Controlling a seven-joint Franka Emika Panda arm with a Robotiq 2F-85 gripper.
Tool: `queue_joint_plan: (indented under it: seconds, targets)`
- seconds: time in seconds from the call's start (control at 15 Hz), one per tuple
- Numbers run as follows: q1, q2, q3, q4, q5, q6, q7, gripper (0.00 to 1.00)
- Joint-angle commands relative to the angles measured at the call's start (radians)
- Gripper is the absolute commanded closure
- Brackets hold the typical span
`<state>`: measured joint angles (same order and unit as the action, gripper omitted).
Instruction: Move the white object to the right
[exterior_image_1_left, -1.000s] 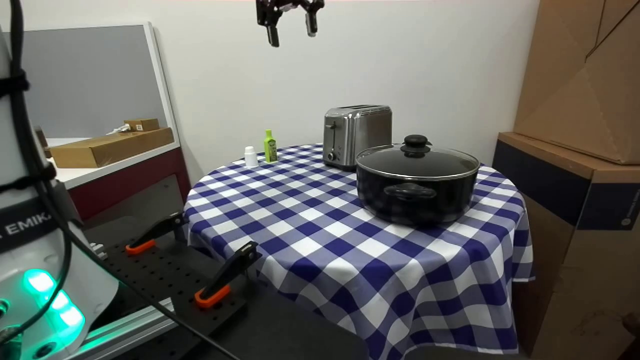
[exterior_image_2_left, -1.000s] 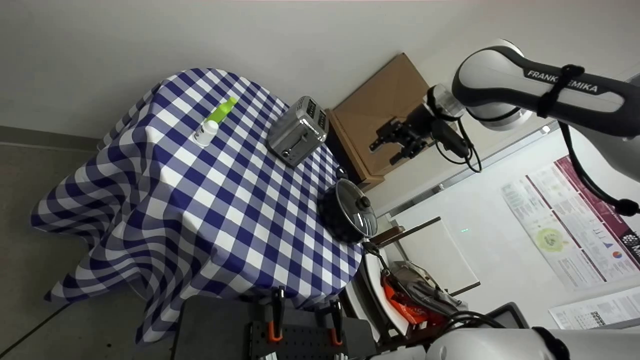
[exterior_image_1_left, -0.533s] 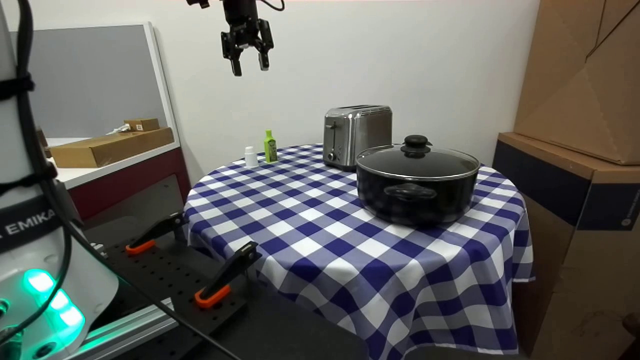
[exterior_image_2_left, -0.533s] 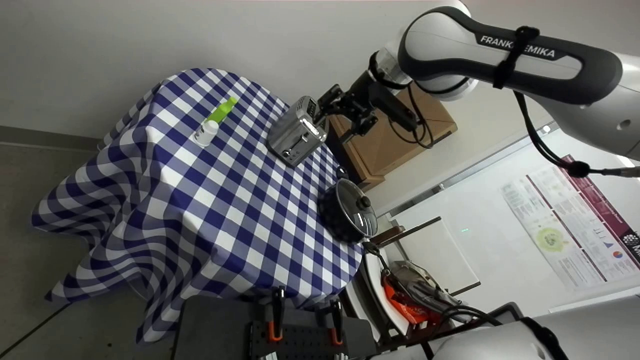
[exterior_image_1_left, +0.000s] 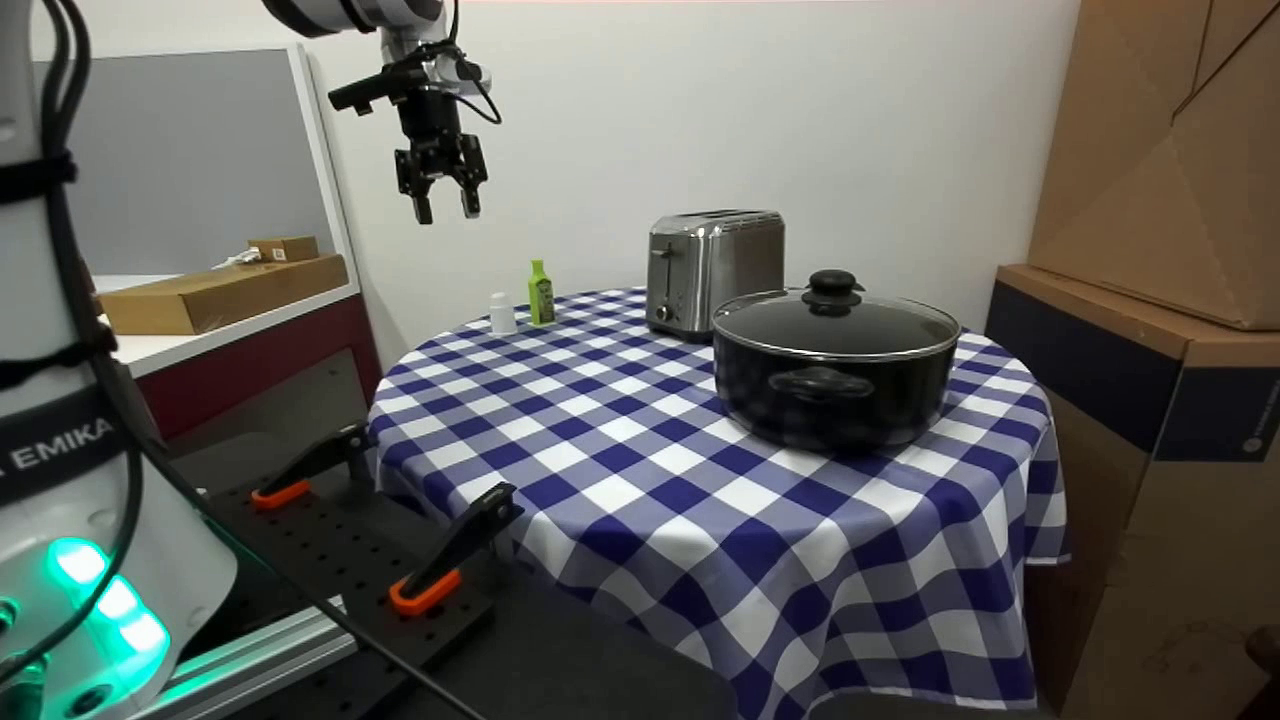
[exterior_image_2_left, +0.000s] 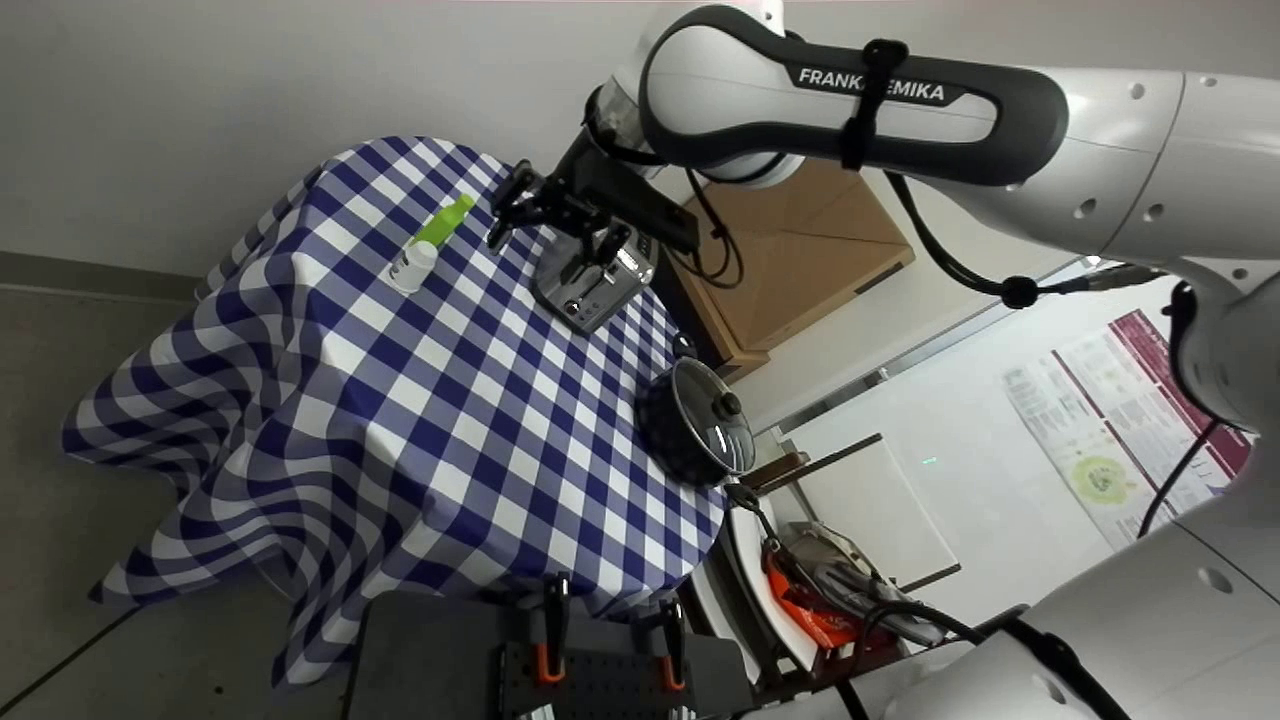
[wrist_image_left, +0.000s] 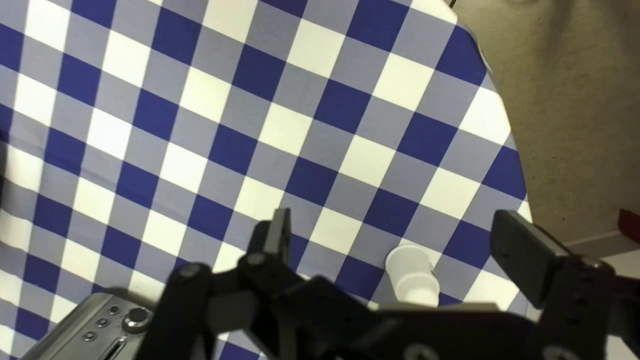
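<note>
Wrist view: blue-and-white checked tablecloth (wrist_image_left: 285, 130), curved edge of the table (wrist_image_left: 200, 95), tan floor (wrist_image_left: 575, 125) beyond. In both exterior views: pale wall (exterior_image_1_left: 900, 140); cardboard boxes (exterior_image_1_left: 1150, 540) past the table's edge; silver toaster (exterior_image_1_left: 715, 270); black pot (exterior_image_1_left: 830, 400), glass lid (exterior_image_1_left: 880, 325). Task item: white object (exterior_image_2_left: 413, 267), small, upright, stepped in to a narrower top, dark marks on its side in an exterior view; stands near the table's edge, just beside a green bottle (exterior_image_1_left: 541, 295). Gripper (exterior_image_1_left: 447, 214): above the table, apart from the white object, jaws spread wide.
</note>
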<state>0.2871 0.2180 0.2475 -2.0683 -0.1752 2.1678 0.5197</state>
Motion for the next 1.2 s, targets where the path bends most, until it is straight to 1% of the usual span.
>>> queue_joint_plan:
  seconds: [0.0,0.47,0.67,0.8,0.87,1.13]
  targets:
    - [0.056,0.096,-0.020,0.068,-0.024,0.039,0.054,0.00]
    - [0.094,0.170,-0.054,0.122,-0.013,0.134,0.028,0.00]
    - [0.102,0.180,-0.064,0.136,-0.012,0.146,0.026,0.00]
    - [0.105,0.181,-0.064,0.141,-0.008,0.129,0.011,0.00]
    - [0.101,0.164,-0.063,0.115,0.006,0.133,0.020,0.00]
    - [0.104,0.169,-0.065,0.119,0.006,0.132,0.020,0.00]
